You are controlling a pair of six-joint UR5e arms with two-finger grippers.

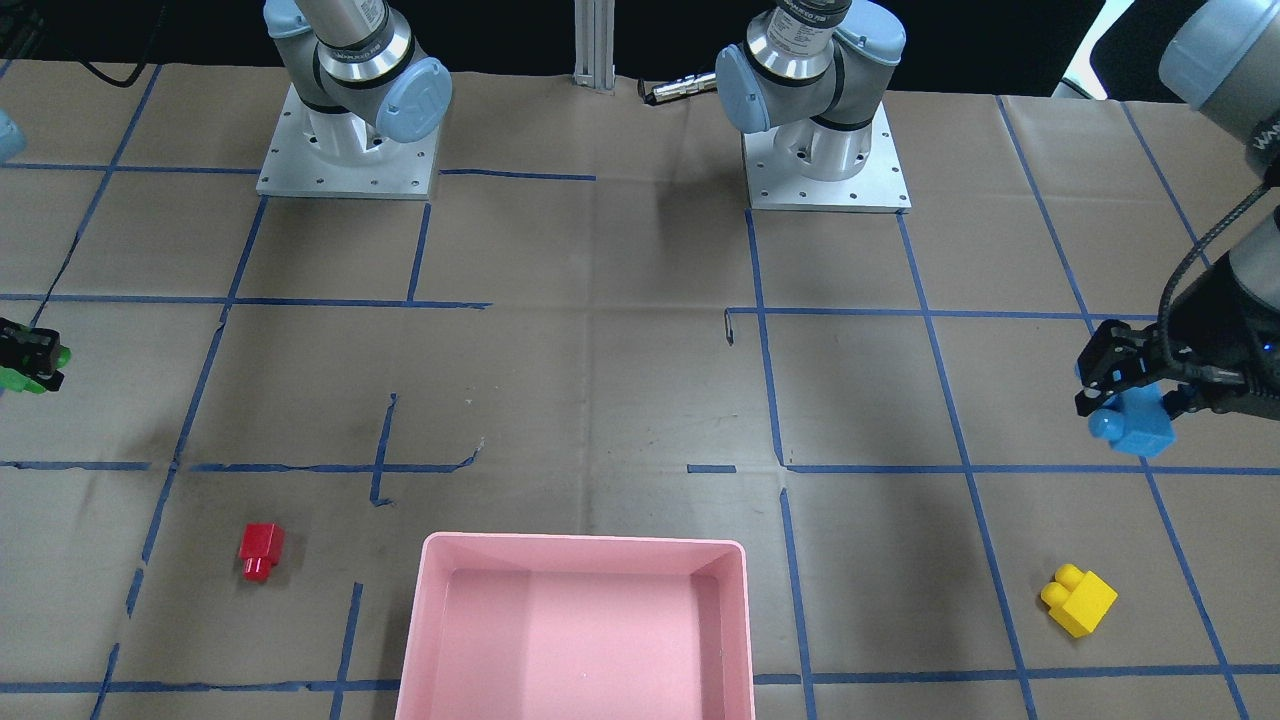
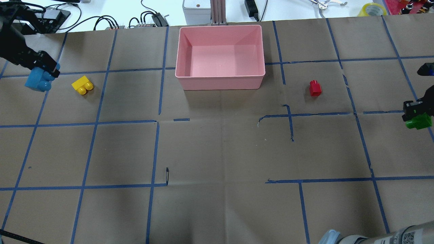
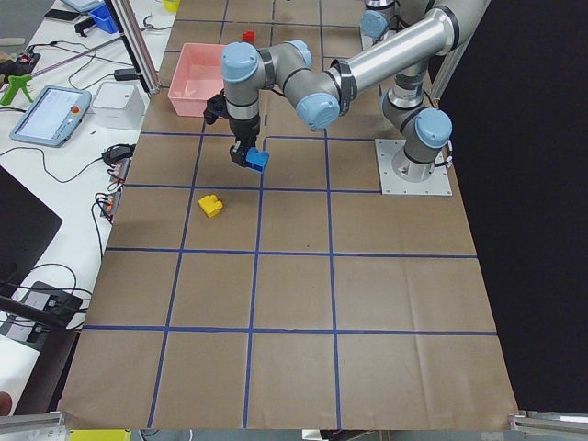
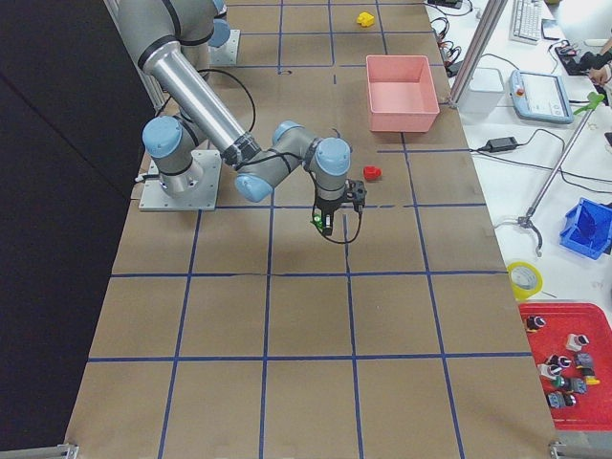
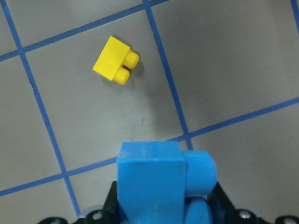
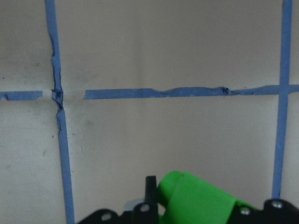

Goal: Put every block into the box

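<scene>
My left gripper (image 1: 1130, 395) (image 2: 42, 73) is shut on the light-blue brick (image 1: 1135, 425) (image 2: 38, 80) (image 5: 161, 179) and holds it above the table, near the yellow brick (image 1: 1078, 598) (image 2: 82, 84) (image 5: 115, 60). My right gripper (image 1: 35, 365) (image 2: 416, 115) is shut on the green brick (image 1: 30, 372) (image 2: 419, 121) (image 6: 196, 198) above the table at the other end. The red brick (image 1: 261, 551) (image 2: 315, 87) lies on the paper beside the pink box (image 1: 580, 625) (image 2: 220, 79), which holds nothing.
Brown paper with blue tape lines covers the table. The two arm bases (image 1: 350, 150) (image 1: 825, 160) stand at the robot's side. Cables and devices (image 2: 149, 18) lie past the table's far edge, behind the box.
</scene>
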